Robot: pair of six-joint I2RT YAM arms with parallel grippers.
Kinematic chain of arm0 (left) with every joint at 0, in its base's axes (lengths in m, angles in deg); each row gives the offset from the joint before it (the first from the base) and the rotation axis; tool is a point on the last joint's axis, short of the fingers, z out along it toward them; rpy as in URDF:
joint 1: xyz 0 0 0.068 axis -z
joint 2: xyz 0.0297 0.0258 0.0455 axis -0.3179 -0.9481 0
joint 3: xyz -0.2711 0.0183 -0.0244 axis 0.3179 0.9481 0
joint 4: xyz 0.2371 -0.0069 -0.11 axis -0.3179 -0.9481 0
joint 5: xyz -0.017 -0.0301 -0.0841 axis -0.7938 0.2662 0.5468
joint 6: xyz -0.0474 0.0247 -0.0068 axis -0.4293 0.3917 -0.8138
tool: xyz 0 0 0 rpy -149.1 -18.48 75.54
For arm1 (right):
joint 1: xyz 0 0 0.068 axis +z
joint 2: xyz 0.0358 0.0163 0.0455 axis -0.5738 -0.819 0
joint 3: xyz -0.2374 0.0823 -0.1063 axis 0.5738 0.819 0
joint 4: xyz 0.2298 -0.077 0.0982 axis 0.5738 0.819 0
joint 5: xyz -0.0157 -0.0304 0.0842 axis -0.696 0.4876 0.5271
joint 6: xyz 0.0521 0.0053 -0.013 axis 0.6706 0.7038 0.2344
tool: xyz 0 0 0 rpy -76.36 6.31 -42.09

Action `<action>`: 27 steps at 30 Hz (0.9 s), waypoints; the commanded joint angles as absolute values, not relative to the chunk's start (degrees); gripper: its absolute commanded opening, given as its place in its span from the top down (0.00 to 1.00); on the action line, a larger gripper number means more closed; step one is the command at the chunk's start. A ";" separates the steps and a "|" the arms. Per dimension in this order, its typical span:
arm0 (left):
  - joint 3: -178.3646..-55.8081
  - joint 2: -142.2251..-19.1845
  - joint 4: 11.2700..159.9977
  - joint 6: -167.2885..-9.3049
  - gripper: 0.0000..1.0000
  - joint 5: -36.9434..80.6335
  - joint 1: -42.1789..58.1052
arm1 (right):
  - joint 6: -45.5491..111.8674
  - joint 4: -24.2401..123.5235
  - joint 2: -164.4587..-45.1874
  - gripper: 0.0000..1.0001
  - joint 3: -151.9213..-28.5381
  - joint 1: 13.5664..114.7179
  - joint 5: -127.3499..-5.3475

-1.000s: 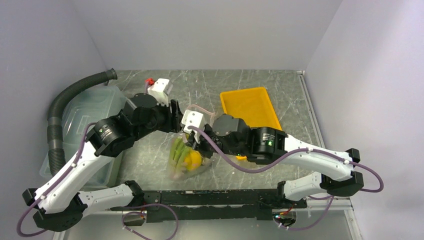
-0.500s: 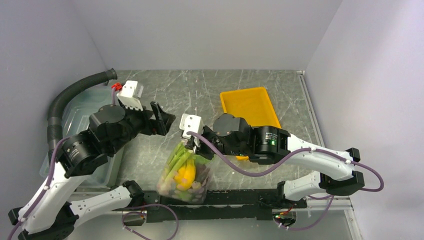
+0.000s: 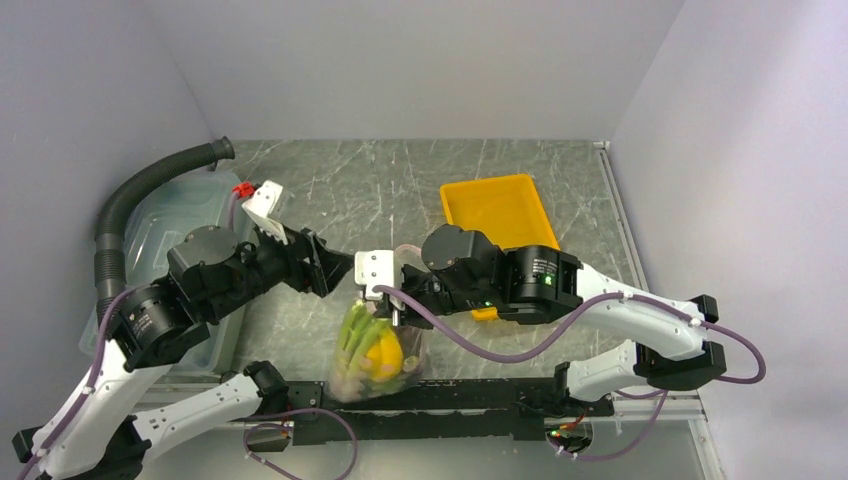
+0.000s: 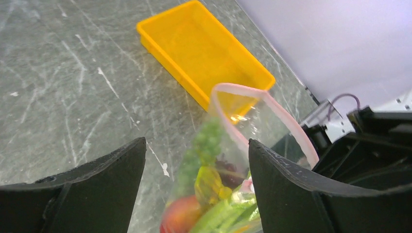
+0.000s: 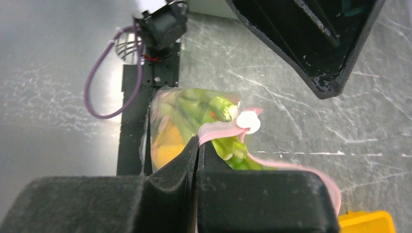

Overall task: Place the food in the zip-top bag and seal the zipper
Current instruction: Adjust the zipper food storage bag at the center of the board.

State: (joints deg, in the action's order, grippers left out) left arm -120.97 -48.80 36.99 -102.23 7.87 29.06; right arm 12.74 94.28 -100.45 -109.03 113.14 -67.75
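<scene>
Since the earlier top view, the left gripper (image 3: pixel 333 264) has been withdrawn from the zip-top bag (image 3: pixel 372 352) and turned back towards it, its jaws spread with nothing between them; the bag, loaded with the food (image 3: pixel 381 349), is seen near the arm bases, held up at its mouth by the right gripper (image 3: pixel 397 303) (whether its bottom rests on the table (image 3: pixel 440 180) cannot be told), and the yellow tray (image 3: pixel 500 215) lies well apart behind. From the left wrist, the left gripper (image 4: pixel 197 160) is shown released, the bag framed beyond its fingers; the zipper (image 4: pixel 291 127) is seen curving in an open loop, so the mouth is judged unsealed. From the right wrist, the right gripper (image 5: pixel 197 148) is shown pinched tight on the pink strip, the white slider tab (image 5: pixel 248 121) just beyond its tips. The film is judged thin, soft and slippery, sagging under a light but shifting load; the stiffer strip is judged the better hold, taken by the right gripper near the slider, not on the crinkly wall.
</scene>
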 commanded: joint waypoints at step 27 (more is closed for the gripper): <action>-108.82 -43.45 46.17 -92.05 0.24 53.86 29.28 | 5.76 103.76 -98.57 1.00 -113.37 113.31 -47.80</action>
State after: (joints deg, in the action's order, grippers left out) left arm -110.19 -44.04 44.46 -93.45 48.94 29.08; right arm 6.79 107.35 -101.52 -114.08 113.16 -50.29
